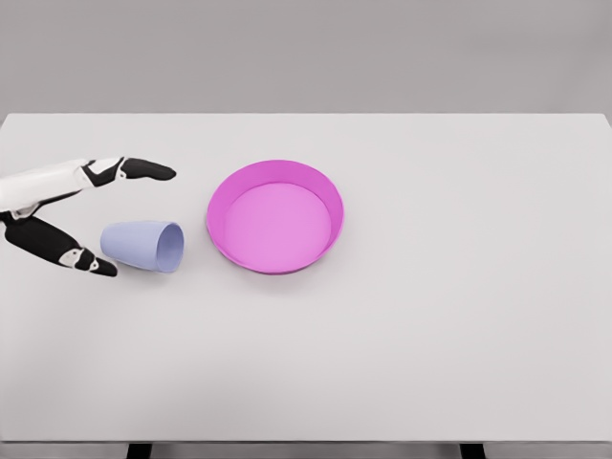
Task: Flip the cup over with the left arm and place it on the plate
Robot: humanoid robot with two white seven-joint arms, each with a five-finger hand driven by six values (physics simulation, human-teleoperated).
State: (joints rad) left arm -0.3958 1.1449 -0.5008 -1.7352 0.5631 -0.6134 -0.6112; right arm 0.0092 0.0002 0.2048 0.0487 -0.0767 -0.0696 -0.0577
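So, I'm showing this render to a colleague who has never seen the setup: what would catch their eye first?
The bright pink plate, near the middle of the white table, stands out most. Just left of it a pale blue cup lies on its side, its mouth turned toward the plate. The left hand reaches in from the left edge, its dark-tipped fingers spread above and below the cup's base, not yet closed on it.

On the white table (430, 335), a pale blue cup (143, 246) lies on its side at centre left, mouth toward a magenta plate (274, 217) just to its right, a narrow gap between them. The left hand (67, 215), fingers spread, brackets the cup's base from the left edge. The frame's right half, lower band and upper strip lie open.
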